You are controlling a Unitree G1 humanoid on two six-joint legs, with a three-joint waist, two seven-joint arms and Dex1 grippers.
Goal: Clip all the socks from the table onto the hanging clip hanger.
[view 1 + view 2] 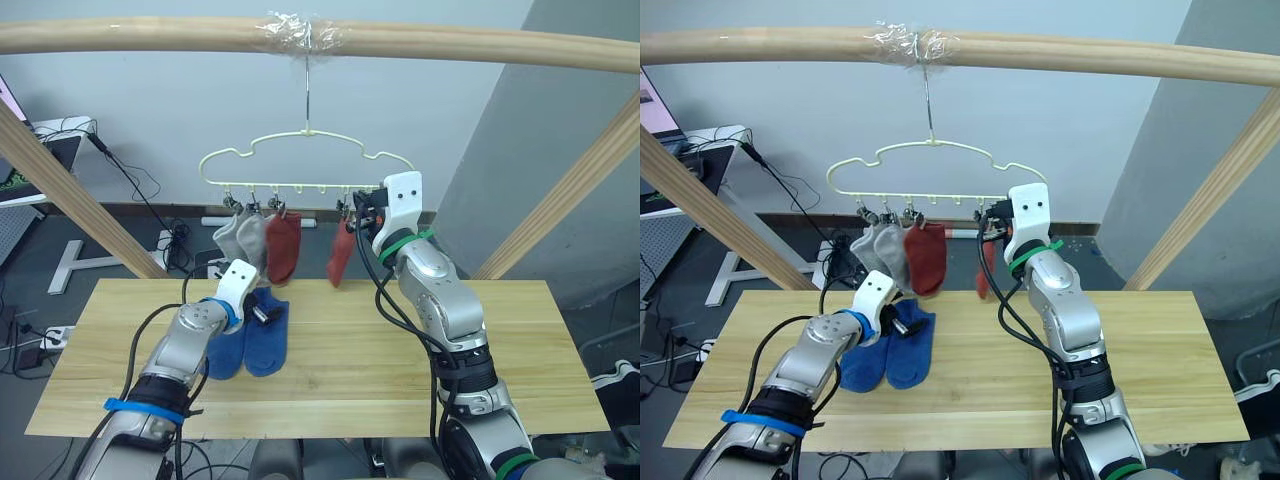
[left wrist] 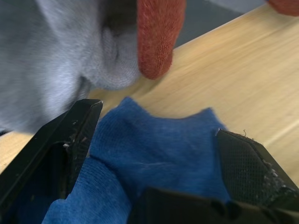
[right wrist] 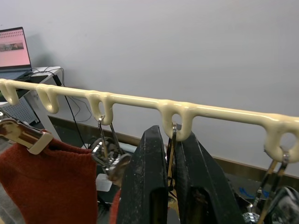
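Two blue socks (image 1: 249,342) lie side by side at the middle left of the desk (image 1: 330,370), and the left gripper (image 1: 256,310) sits right over their top ends. The left wrist view gives what the head views can't: its fingers (image 2: 60,144) are spread wide, one on each side of the blue knit, with nothing pinched between them. That same view has the toe of a grey sock (image 2: 70,51) and a red sock (image 2: 156,37) dangling just above the blue fabric.

Up in the centre of the frame the clip hanger (image 1: 300,160) hangs by its hook from the wooden pole (image 1: 150,35). Two grey socks (image 1: 240,240) and one red sock (image 1: 283,245) hang from clips left of centre, and a second red sock (image 1: 341,257) hangs further right, beside the right gripper (image 1: 362,208). From the head views you can't really judge that gripper, but the right wrist view shows its fingers (image 3: 145,186) pressed nearly together around a silver clip (image 3: 172,158) under the hanger's bar.

A laptop screen (image 3: 15,46) glows at the far left of the right wrist view; its text is too small to read.
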